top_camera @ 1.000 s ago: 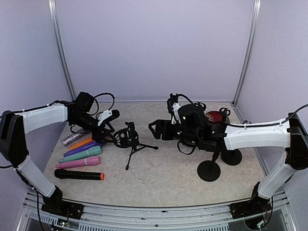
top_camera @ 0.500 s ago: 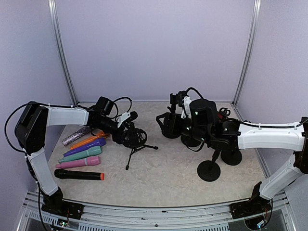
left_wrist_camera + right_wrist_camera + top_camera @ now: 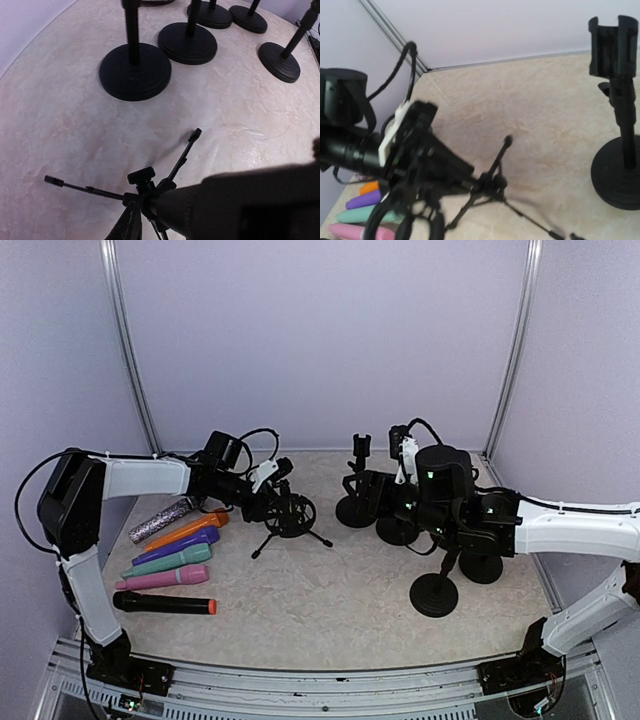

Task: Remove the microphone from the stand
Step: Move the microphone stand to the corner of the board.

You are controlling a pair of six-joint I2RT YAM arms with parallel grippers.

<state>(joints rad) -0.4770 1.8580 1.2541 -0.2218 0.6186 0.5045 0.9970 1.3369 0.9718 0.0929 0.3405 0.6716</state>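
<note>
1. Left of the tripod stand (image 3: 290, 538), six handheld mics lie side by side on the table: a silver glitter mic (image 3: 160, 521), an orange mic (image 3: 192, 530), a purple mic (image 3: 180, 545), a teal mic (image 3: 170, 560), a pink mic (image 3: 163, 578) and, nearest the front, a black mic with an orange end (image 3: 163, 605)
2. Right of the tripod stands a group of black round-base stands. The nearest one (image 3: 355, 512) carries a U-shaped clip holder (image 3: 362, 445) on its post
3. The right arm lies across this group and hides part of it. A strip of table separates the tripod's legs from the nearest round base
4. The microphone (image 3: 292, 512) is black and sits in a ring mount on top of the tripod stand, left of centre and toward the back of the table
5. The left gripper (image 3: 268, 497) is right up against that mount from the left. In the left wrist view a dark blur covers the fingers, so I cannot tell whether they are clamped or on what
6. The right gripper (image 3: 372, 490) hangs beside the clip-holder stand, facing the tripod. Its fingers do not show clearly, so wide or narrow I cannot tell
7. A black cable (image 3: 255, 438) loops over the left wrist
8. The table (image 3: 330, 635) has a beige marbled top and a metal rail (image 3: 320, 680) along the near edge
9. Pale lilac wall panels (image 3: 320, 340) enclose the space, joined by aluminium posts (image 3: 128, 350)
</note>
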